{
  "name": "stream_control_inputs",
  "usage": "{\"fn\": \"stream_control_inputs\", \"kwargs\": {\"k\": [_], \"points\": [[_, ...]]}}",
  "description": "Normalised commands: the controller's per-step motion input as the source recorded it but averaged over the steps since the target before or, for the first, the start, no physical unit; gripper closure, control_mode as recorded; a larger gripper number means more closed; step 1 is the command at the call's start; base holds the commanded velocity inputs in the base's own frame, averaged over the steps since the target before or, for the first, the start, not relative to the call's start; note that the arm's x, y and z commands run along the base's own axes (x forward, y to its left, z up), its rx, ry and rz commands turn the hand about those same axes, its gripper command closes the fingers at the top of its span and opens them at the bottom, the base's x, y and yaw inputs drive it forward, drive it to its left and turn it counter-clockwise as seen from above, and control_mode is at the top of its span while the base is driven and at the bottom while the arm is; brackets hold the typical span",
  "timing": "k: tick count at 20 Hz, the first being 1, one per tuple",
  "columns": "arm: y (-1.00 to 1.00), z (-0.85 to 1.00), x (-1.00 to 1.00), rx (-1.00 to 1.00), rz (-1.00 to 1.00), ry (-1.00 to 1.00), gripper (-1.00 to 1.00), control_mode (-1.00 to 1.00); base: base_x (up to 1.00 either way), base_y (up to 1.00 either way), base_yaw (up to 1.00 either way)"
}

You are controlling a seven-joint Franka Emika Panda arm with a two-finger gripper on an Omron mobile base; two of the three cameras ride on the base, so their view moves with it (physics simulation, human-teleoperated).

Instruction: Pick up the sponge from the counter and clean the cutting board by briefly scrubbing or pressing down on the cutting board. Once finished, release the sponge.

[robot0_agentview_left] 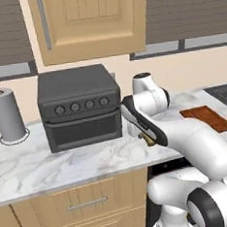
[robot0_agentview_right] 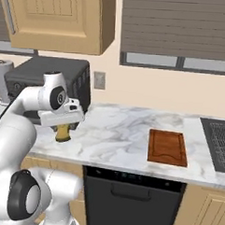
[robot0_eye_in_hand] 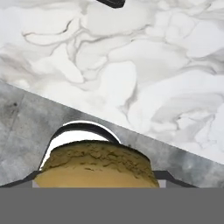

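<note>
The fingertips are hidden behind the sponge [robot0_eye_in_hand: 97, 164], which sits low in the hand view. The arm bends low over the counter [robot0_agentview_right: 123, 129], in front of the black toaster oven [robot0_agentview_left: 80, 106]. The gripper [robot0_agentview_right: 63, 129] is clamped on the sponge, holding it above the marble, well apart from the cutting board [robot0_agentview_right: 167, 146].

The counter [robot0_agentview_right: 123, 129] is smooth, glossy white marble with grey veins. The sponge [robot0_eye_in_hand: 97, 165] looks rough, porous and matt. The cutting board [robot0_agentview_right: 167, 146] is reddish-brown wood; the toaster oven [robot0_agentview_left: 79, 106] matt dark grey.
</note>
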Motion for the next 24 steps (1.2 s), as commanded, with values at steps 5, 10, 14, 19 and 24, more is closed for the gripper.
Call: {"fn": "stream_control_inputs", "kwargs": {"k": [5,10,14,19,24], "points": [[0.00,0.00,0.00,0.00,0.00,0.00,1.00,1.00,0.30,-0.91,0.00],[0.00,0.00,0.00,0.00,0.00,0.00,1.00,1.00,0.43,-0.84,-0.01],[0.00,0.00,0.00,0.00,0.00,0.00,1.00,1.00,0.62,-0.75,0.00],[-0.06,0.00,0.19,0.03,0.03,0.00,1.00,-1.00,0.63,-0.42,0.01],[-0.23,-0.31,0.80,0.05,0.40,0.18,1.00,-1.00,0.00,0.00,0.00]]}}
